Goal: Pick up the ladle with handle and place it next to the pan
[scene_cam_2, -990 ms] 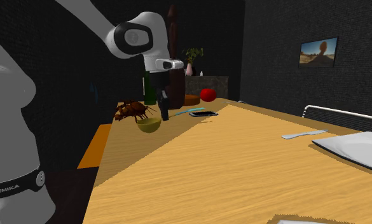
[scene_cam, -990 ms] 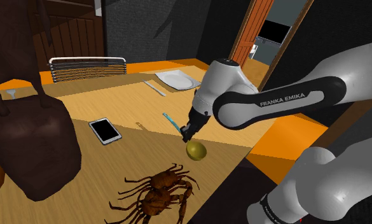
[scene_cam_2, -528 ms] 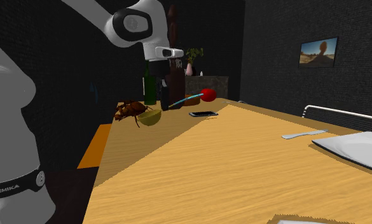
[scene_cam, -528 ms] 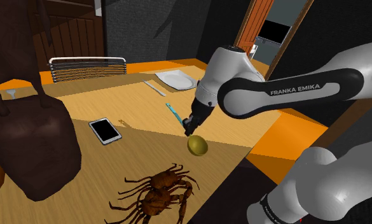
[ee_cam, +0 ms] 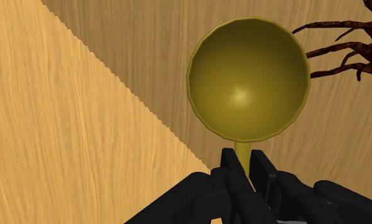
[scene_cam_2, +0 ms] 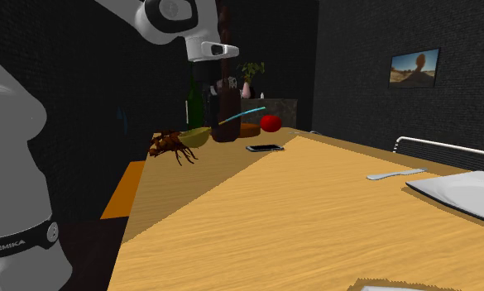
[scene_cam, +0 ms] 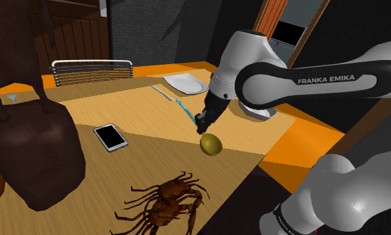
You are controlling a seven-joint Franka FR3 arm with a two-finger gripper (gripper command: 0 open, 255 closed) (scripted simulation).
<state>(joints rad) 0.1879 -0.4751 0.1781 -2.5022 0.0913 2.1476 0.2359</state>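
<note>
The ladle has an olive-gold bowl [scene_cam: 211, 143] and a thin light-blue handle [scene_cam: 182, 108]. It hangs in the air above the near part of the wooden table [scene_cam: 147, 113], with my black gripper [scene_cam: 202, 124] shut on its neck just above the bowl. In the wrist view the bowl [ee_cam: 248, 76] faces the camera and its stem runs down between the closed fingers of the gripper [ee_cam: 241, 162]. From the second exterior view the ladle [scene_cam_2: 194, 135] slants, its blue handle [scene_cam_2: 244, 113] pointing up past the gripper [scene_cam_2: 218, 122].
A brown crab figure [scene_cam: 164, 203] lies at the table's near edge, below the ladle. A phone [scene_cam: 110, 137], a knife [scene_cam: 164, 92] and a white plate [scene_cam: 184, 83] lie farther on. A big dark brown object [scene_cam: 33, 153] fills the shoulder view's left. A red apple [scene_cam_2: 270, 123] and a bottle [scene_cam_2: 195, 107] stand beyond.
The gripper has risen with the ladle and drifted toward the shoulder view's right. The bowl has left the table and the handle now slants higher.
</note>
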